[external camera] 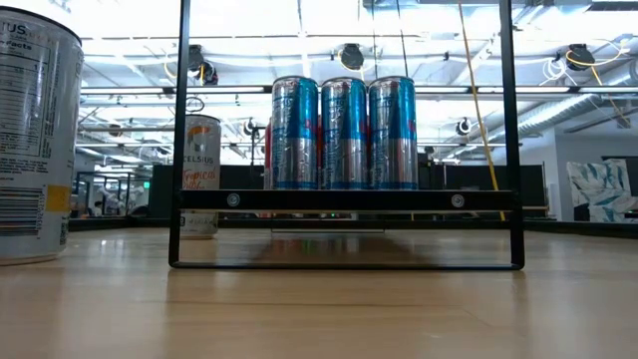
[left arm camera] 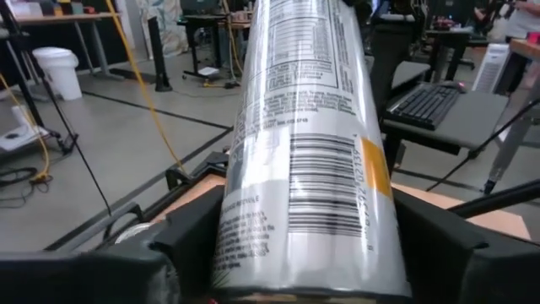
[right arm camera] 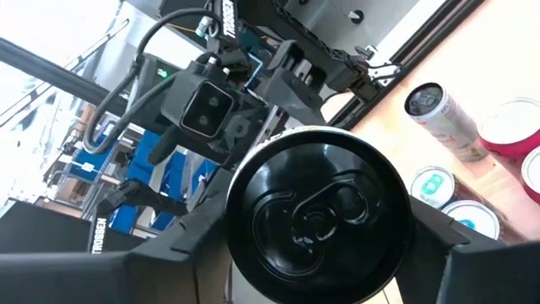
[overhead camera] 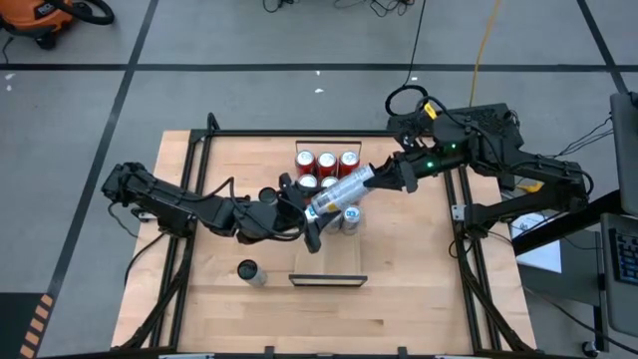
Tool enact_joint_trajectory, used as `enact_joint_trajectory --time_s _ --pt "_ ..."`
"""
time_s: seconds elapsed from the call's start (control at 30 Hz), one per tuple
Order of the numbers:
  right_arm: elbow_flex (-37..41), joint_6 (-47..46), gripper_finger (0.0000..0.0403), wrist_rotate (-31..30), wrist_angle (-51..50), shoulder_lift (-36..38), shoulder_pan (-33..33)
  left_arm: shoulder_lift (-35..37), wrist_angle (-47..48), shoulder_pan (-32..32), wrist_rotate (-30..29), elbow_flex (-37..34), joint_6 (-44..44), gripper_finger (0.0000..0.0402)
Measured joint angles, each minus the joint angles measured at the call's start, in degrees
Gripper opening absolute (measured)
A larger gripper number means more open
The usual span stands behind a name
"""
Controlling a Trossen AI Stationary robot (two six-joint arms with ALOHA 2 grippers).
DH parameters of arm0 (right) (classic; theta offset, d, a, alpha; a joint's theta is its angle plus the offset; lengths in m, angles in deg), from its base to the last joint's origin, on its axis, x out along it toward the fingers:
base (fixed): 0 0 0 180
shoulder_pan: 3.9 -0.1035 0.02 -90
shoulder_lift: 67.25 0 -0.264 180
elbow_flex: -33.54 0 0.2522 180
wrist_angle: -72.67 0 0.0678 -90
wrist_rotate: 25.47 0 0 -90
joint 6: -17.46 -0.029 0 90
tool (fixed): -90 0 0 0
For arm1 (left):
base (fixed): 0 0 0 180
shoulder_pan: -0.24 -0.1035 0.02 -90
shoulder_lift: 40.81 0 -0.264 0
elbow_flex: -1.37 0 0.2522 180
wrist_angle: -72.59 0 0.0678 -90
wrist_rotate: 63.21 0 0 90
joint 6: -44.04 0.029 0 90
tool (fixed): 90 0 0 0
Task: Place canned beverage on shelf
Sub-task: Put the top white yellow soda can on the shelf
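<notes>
A slim silver can (overhead camera: pixel 339 191) with a barcode and a black lid hangs in the air over the middle of the table, between my two grippers. My left gripper (overhead camera: pixel 317 224) comes from the near left and has the can's barcode end (left arm camera: pixel 304 127) between its fingers. From the far right, my right gripper (overhead camera: pixel 377 179) is shut on the lid end (right arm camera: pixel 316 219). The shelf (overhead camera: pixel 329 261) stands nearer the back edge. In the low view its dark front bar (external camera: pixel 344 199) shows, with three blue-and-silver cans (external camera: pixel 344 135) above it. My left gripper has the can's barcode end (left arm camera: pixel 253 245) between its two fingers (left arm camera: pixel 190 241), one on each side. The fingers run along the can, nearly level, from the near left. My right gripper pinches the lid end by its sides (right arm camera: pixel 245 211) between the two fingers (right arm camera: pixel 439 236). It comes nearly level from the far right, fingers along the can. The can lies roughly level, clear of the table.
Two rows of red-topped cans (overhead camera: pixel 324 162) stand at the far middle. Blue-topped cans (overhead camera: pixel 349 219) stand under the held can, and a lone can (overhead camera: pixel 249 271) stands near left, large in the low view (external camera: pixel 30 130). Black rails (overhead camera: pixel 199 150) frame the tabletop.
</notes>
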Motion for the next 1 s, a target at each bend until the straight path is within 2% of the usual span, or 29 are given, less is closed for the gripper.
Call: enact_joint_trajectory --time_s 0.13,0.43,0.53,0.77,1.0 --pt "0.0 -0.4 0.0219 -0.1 0.1 0.0 0.0 0.0 0.1 0.1 -0.1 0.0 -1.3 0.0245" --pt "0.0 0.3 0.0225 0.0 0.3 0.0 0.0 0.0 -0.8 1.0 -0.6 -0.1 -1.4 0.0244" --pt "0.0 1.6 0.0251 0.6 1.7 0.2 -0.1 0.3 -1.6 1.6 -0.7 -0.1 -1.9 0.0245" --pt "-0.1 7.2 0.0336 2.2 5.6 2.0 -0.4 1.5 -5.1 2.4 5.4 -0.2 -8.6 0.0247" --pt "-0.1 20.0 0.0365 2.1 8.2 4.0 -0.4 1.7 -6.2 2.1 12.1 -0.1 -22.8 0.0248"
